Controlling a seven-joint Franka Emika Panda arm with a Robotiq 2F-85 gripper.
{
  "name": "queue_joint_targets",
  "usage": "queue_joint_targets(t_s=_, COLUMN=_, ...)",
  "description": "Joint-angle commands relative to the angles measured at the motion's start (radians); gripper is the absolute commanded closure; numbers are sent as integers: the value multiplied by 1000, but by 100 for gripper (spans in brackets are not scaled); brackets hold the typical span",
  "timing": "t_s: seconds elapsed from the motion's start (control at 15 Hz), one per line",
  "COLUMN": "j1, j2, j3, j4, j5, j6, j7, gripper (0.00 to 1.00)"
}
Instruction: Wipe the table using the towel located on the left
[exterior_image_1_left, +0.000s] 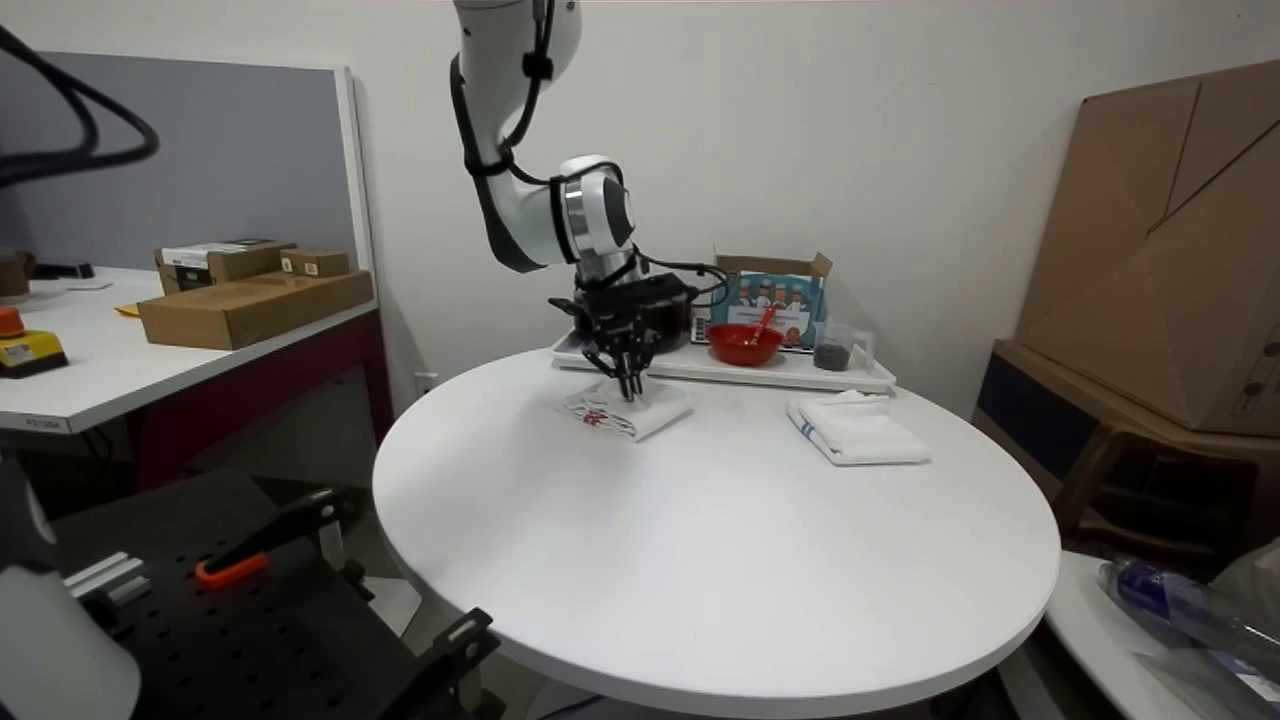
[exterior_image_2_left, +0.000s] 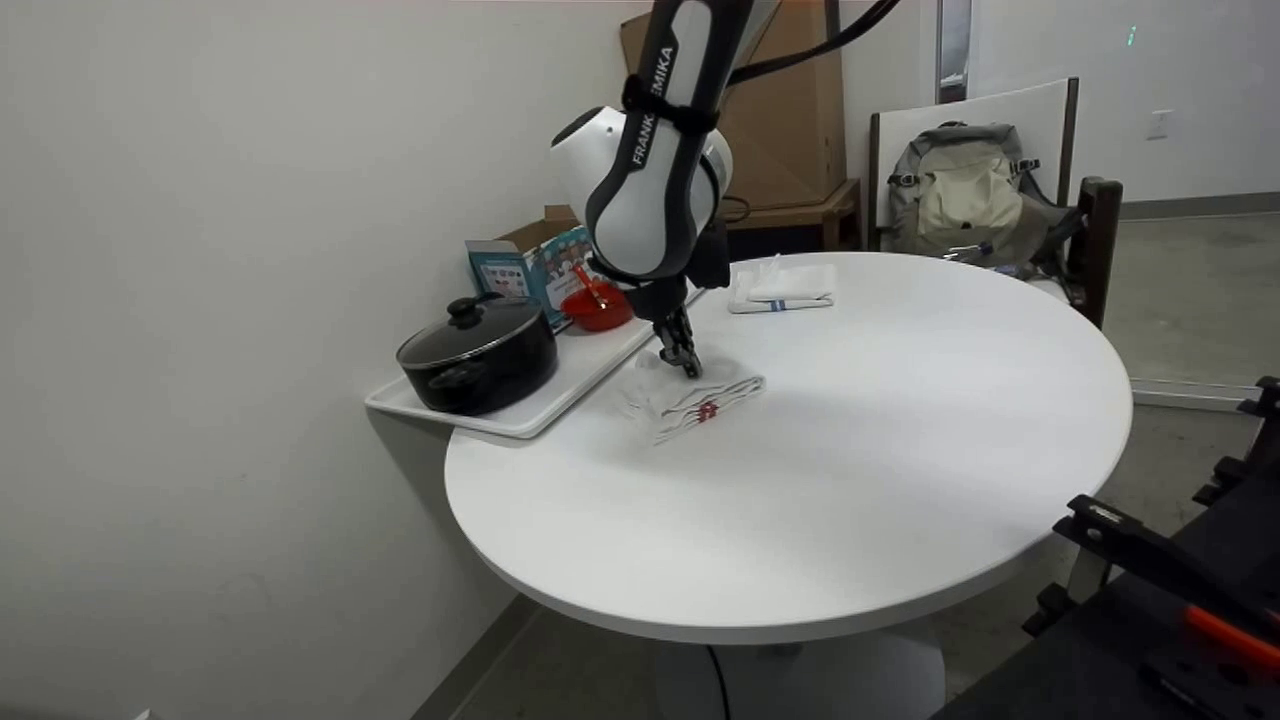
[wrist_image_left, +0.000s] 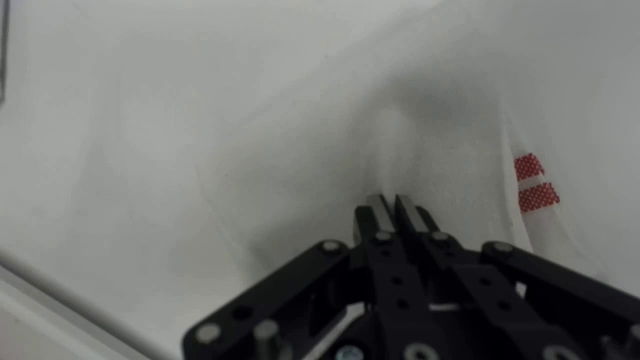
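Note:
The towel (exterior_image_1_left: 650, 415) is a rumpled white cloth with a red mark at one edge. It lies on the round white table (exterior_image_1_left: 720, 560), near the tray, in both exterior views (exterior_image_2_left: 725, 385). My gripper (exterior_image_1_left: 630, 388) points down onto the middle of the towel. In the wrist view the fingertips (wrist_image_left: 389, 201) are close together, with a thin raised fold of the towel (wrist_image_left: 460, 175) running between them. The rest of the towel spreads around the fingers on the table. The red stripes show right of the fingers.
A white tray (exterior_image_2_left: 600, 375) at the table's wall side holds a black pot (exterior_image_2_left: 480, 355), a red bowl (exterior_image_1_left: 745, 345), a box (exterior_image_1_left: 770, 300) and a clear cup (exterior_image_1_left: 832, 348). A folded white cloth (exterior_image_1_left: 862, 432) with blue stripes lies on the table. A desk with boxes (exterior_image_1_left: 255, 305) stands apart.

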Motion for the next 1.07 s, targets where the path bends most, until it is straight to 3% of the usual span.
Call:
queue_joint_targets(t_s=0.0, j1=33, j2=-2, j3=31, j4=-33, j5=-5, j6=5, j7=-25, gripper=93)
queue_joint_targets(t_s=0.53, j1=43, j2=-81, j3=83, j4=-287, j5=-28, j6=59, j7=-87, gripper=93)
queue_joint_targets(t_s=1.0, j1=-45, j2=-210, j3=105, j4=-543, j5=15, j6=73, j7=-113, gripper=93)
